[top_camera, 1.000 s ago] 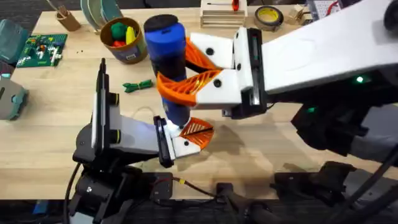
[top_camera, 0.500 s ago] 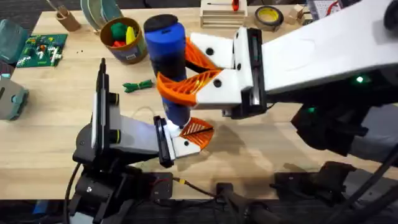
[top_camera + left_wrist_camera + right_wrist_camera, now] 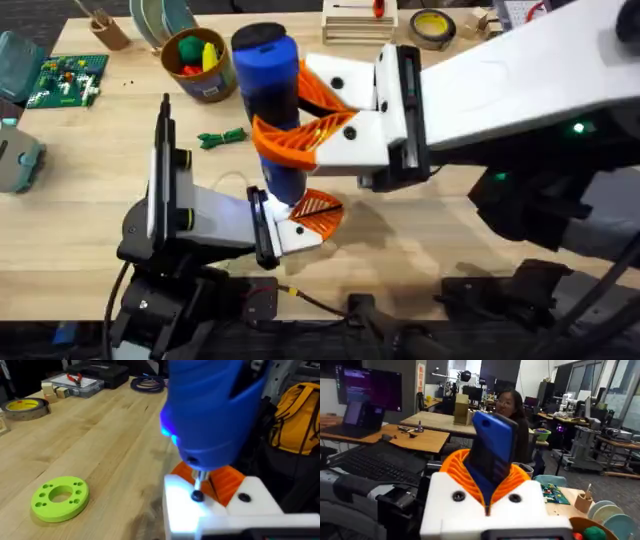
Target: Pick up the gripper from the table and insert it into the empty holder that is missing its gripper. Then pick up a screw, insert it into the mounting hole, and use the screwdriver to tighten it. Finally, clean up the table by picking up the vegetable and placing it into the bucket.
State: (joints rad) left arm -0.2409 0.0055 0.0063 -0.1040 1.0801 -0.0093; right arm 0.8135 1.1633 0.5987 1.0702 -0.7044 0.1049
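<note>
Right fingers (image 3: 300, 115) clenched on the screwdriver (image 3: 268, 75), held upright with its tip on the screw (image 3: 196, 495) in the holder (image 3: 220, 512); left fingers closed. Likely trouble: bit skating off the screw head if the screwdriver tilts, or cross-threading under a crooked push; slipping of the blue body in the orange pads; holder giving way under load. Vegetable (image 3: 221, 137) lying toward the worktop's far edge, near the bucket (image 3: 196, 62), not yet cleared.

Even, bright overhead light; soft shadows on worktop (image 3: 90, 190). Blue glow under blurred screwdriver (image 3: 210, 415); white glare on holder (image 3: 182, 510). Background room soft.
</note>
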